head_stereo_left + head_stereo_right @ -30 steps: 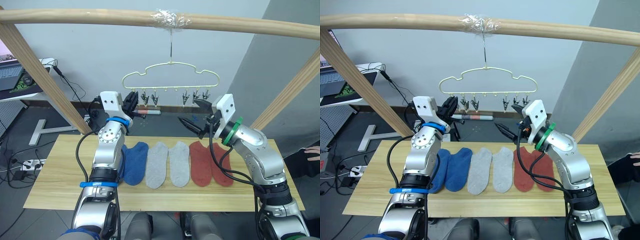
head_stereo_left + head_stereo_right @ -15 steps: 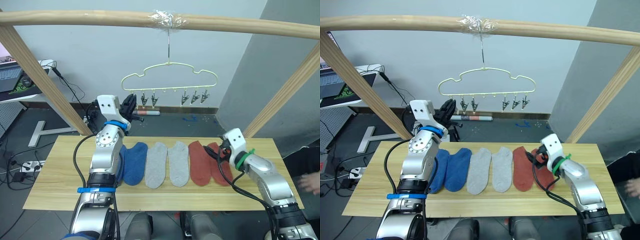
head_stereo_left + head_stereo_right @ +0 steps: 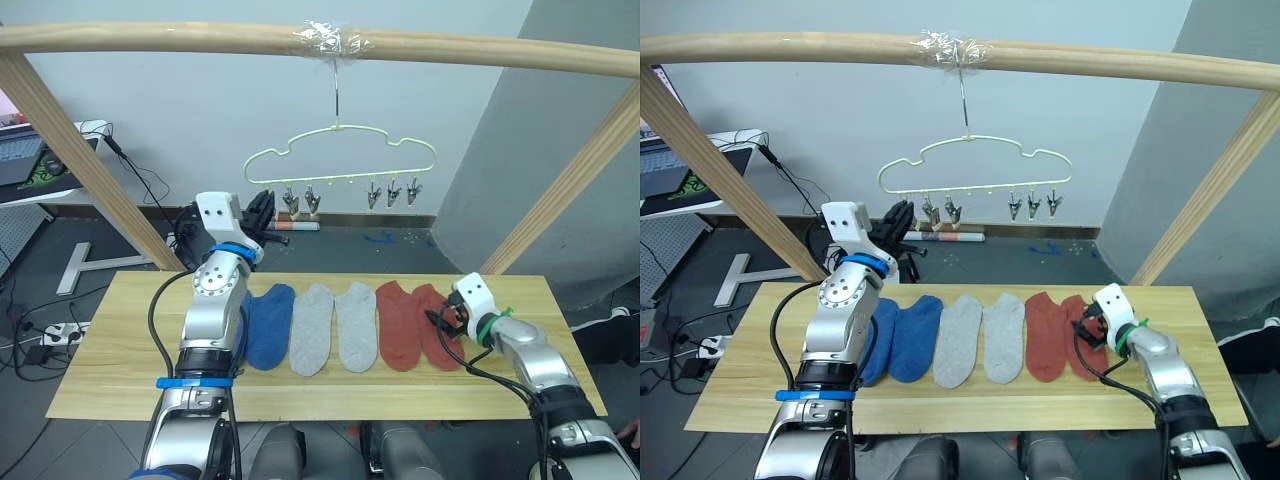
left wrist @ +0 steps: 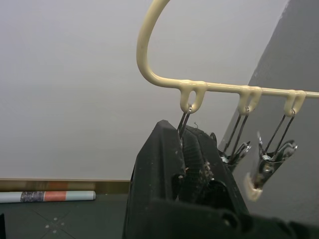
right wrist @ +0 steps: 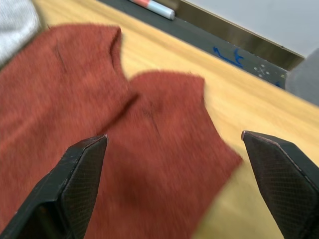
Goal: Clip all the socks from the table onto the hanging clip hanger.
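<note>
Six socks lie in a row on the table (image 3: 110, 375): two blue (image 3: 268, 322), two light grey (image 3: 312, 328) and two rust red (image 3: 396, 325). The pale clip hanger (image 3: 340, 152) hangs from the top pole, with several dark clips (image 3: 392, 192) under it. My left gripper (image 3: 262, 208) is raised at the hanger's left end. In the left wrist view it (image 4: 185, 167) is shut on the leftmost clip (image 4: 183, 119). My right gripper (image 5: 174, 142) is open and low over the rightmost red sock (image 5: 159, 164), its fingers on either side of the sock's cuff end.
A thick wooden pole frame surrounds the table: the top beam (image 3: 200, 38) and slanted posts at left (image 3: 80, 160) and right (image 3: 565, 195). A desk with a laptop (image 3: 20, 155) stands far left. Cables and a power strip (image 3: 55, 328) lie on the floor.
My right arm has dropped from beside the hanger's right clips down to the red socks at the table's right. The left gripper has stayed at the hanger's left end.
</note>
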Available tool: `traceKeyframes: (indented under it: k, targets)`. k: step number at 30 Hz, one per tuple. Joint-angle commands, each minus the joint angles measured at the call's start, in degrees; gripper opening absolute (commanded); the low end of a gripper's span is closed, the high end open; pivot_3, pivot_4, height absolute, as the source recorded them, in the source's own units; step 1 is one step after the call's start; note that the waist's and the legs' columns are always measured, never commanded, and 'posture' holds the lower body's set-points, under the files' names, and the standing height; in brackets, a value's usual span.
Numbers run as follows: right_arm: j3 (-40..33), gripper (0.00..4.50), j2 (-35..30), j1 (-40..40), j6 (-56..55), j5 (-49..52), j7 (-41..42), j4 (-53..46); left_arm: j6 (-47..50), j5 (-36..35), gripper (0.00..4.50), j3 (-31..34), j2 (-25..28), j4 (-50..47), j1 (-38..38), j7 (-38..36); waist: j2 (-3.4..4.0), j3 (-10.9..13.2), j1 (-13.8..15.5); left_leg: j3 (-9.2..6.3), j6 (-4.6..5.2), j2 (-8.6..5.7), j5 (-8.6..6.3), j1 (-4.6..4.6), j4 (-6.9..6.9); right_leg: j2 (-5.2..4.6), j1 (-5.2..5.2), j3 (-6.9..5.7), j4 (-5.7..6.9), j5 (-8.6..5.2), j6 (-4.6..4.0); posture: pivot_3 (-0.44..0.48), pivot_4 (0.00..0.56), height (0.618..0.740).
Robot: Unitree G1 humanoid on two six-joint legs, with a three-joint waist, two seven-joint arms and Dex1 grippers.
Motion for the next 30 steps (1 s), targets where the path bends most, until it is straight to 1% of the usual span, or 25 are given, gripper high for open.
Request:
traceKeyframes:
  k: [1,5,6,7,10,12,13,17,18,24,27,30]
  targets:
    - [1.42,4.50,0.71,-1.86,-2.48,-2.05,0.78,5.46,-0.11,-0.25,0.01,0.29,0.13,-2.17,-0.41,0.17,0.00,0.00,0.04,-0.01,0.00,0.00,0.00,0.00,0.00,0.00,0.01,-0.01,0.00,0.00,-0.01,-0.026,0.175,0.740]
    - [1.92,4.50,1.00,-3.10,-3.28,-3.24,0.93,10.44,0.14,-0.20,0.01,0.47,0.15,-2.37,-0.67,0.48,0.00,0.00,0.23,0.00,0.00,-0.01,0.00,0.00,0.00,-0.03,0.01,0.00,0.00,0.08,-0.14,-0.016,0.178,0.740]
    - [1.72,4.12,1.08,-3.27,-2.88,-3.14,0.98,11.15,0.20,-0.19,0.00,0.55,0.17,-2.45,-0.66,0.56,0.00,0.00,0.24,0.00,0.00,-0.01,0.00,0.01,0.00,-0.04,0.03,0.02,0.00,0.09,-0.14,-0.016,0.178,0.740]
    - [1.52,3.88,1.04,-3.42,-2.79,-3.12,0.90,11.85,0.27,-0.20,0.00,0.59,0.19,-2.63,-0.58,0.59,0.00,0.00,0.27,0.00,0.00,-0.02,0.00,0.01,0.01,-0.04,0.03,0.02,-0.01,0.10,-0.16,-0.013,0.178,0.740]
    - [1.57,2.84,0.76,-3.74,-3.42,-3.46,0.88,12.98,0.37,-0.21,0.00,0.63,0.22,-2.91,-0.43,0.62,0.00,0.00,0.46,-0.04,0.00,-0.02,0.00,0.09,0.06,-0.04,0.15,-0.05,0.00,0.11,-0.17,-0.010,0.179,0.740]
    - [1.67,2.08,0.16,-3.55,-3.65,-3.57,1.71,13.67,0.44,-0.20,0.00,0.80,0.28,-3.17,-0.09,0.77,0.00,0.00,0.48,-0.07,0.00,-0.02,0.00,0.37,0.03,-0.03,0.42,-0.08,-0.05,0.09,-0.14,-0.008,0.181,0.740]
    - [1.67,1.73,0.04,-3.63,-3.75,-3.60,1.95,14.05,0.42,-0.18,0.00,0.85,0.29,-3.08,-0.11,0.81,0.00,0.00,0.48,-0.07,0.00,-0.02,-0.01,0.49,0.02,-0.03,0.55,-0.08,-0.08,-0.04,0.08,-0.008,0.180,0.740]
    - [1.27,0.27,-0.46,-2.85,-3.87,-2.97,3.16,12.79,0.29,-0.19,0.00,1.06,0.29,-2.70,-0.48,0.97,0.00,0.00,0.48,-0.06,0.00,-0.05,0.00,0.56,0.07,-0.03,0.64,-0.05,-0.08,-0.06,0.11,-0.010,0.179,0.740]
    - [1.20,0.03,-0.49,-2.89,-3.84,-2.92,3.29,12.73,0.24,-0.19,0.00,1.09,0.28,-2.48,-0.65,1.00,0.00,0.00,0.48,-0.06,0.00,-0.04,0.00,0.56,0.07,-0.03,0.64,-0.05,-0.08,-0.06,0.11,-0.012,0.179,0.740]
    - [0.27,0.03,-0.61,-1.91,-4.61,-1.17,5.73,9.77,-0.04,-0.10,0.00,0.94,0.09,-1.92,-1.03,1.18,0.00,0.00,0.48,-0.09,0.00,-0.02,-0.01,0.56,0.04,-0.04,0.64,-0.07,-0.08,-0.06,0.11,-0.019,0.177,0.740]
    - [-0.39,0.03,-0.45,-0.77,-3.50,0.33,7.82,6.59,-0.13,-0.10,0.00,0.90,0.09,-1.65,-1.25,1.26,0.00,0.00,0.44,-0.11,0.00,-0.02,-0.01,0.55,0.02,-0.04,0.64,-0.09,-0.09,-0.06,0.11,-0.021,0.177,0.740]
    - [-0.55,0.03,-0.93,1.62,-0.06,3.05,11.95,0.93,-0.14,-0.22,0.00,0.98,0.19,-1.54,-1.44,1.32,0.00,0.00,0.43,-0.10,0.00,-0.02,-0.01,0.55,0.03,-0.04,0.63,-0.07,-0.09,-0.06,0.11,-0.018,0.176,0.740]
